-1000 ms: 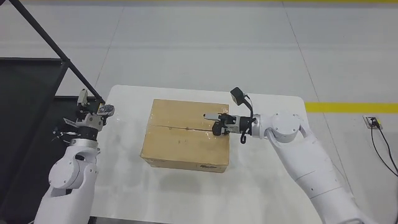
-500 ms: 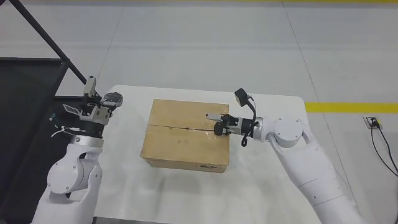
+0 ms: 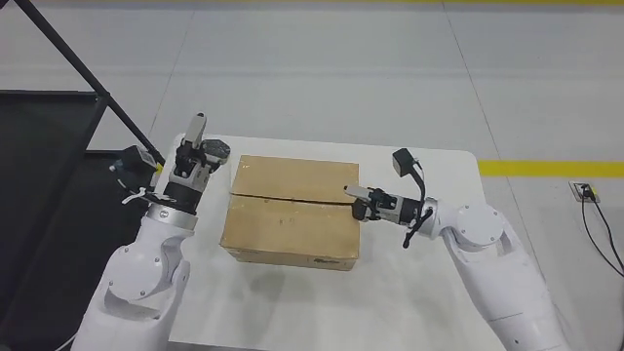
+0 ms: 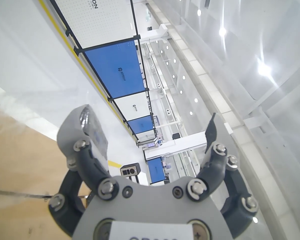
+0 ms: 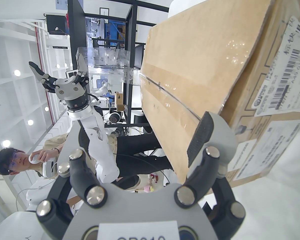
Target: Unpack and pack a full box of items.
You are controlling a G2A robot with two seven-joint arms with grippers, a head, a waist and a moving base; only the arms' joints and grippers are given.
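Observation:
A closed cardboard box (image 3: 292, 210) with a taped seam along its top stands in the middle of the white table (image 3: 419, 283). My right gripper (image 3: 355, 199) is at the box's right end, level with the seam, and is open; in the right wrist view (image 5: 145, 138) one fingertip (image 5: 202, 136) lies close to the top edge of the box (image 5: 202, 63), above its printed labels. My left gripper (image 3: 207, 136) is raised beside the box's far left corner, open and empty (image 4: 150, 126), pointing up at the room. A corner of the box (image 4: 15, 156) shows below it.
A black metal frame (image 3: 68, 58) and a dark rack stand off the table's left side. Bare table surface lies in front of the box and to its right. A yellow line (image 3: 546, 168) runs across the floor beyond the table.
My left arm has swung from the table's left edge toward the box's far left corner. My right gripper has drawn back from over the box top to its right end.

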